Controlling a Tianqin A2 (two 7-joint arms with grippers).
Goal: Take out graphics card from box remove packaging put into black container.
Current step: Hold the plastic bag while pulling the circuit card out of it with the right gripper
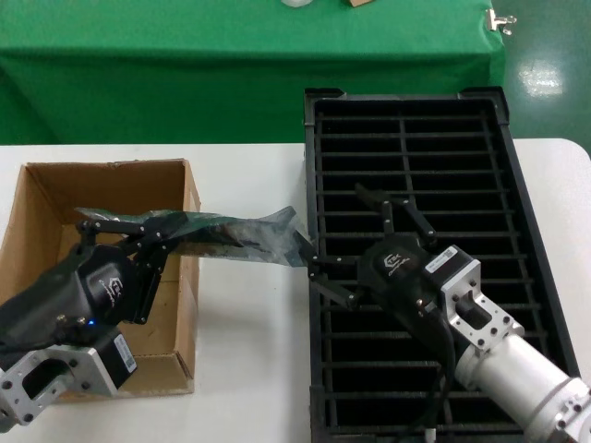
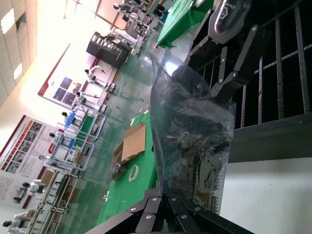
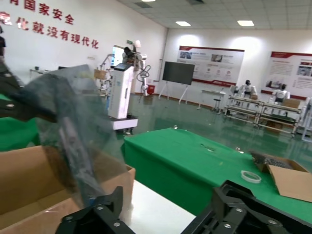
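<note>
Left gripper is clamped on one end of the packaging, which spans in the air from above the box toward the black container. The graphics card appears to be inside the bag, though its outline is unclear. Right gripper, fingers spread apart, sits at the bag's free end over the container's left edge. The white table lies beneath, with a green-covered table behind.
</note>
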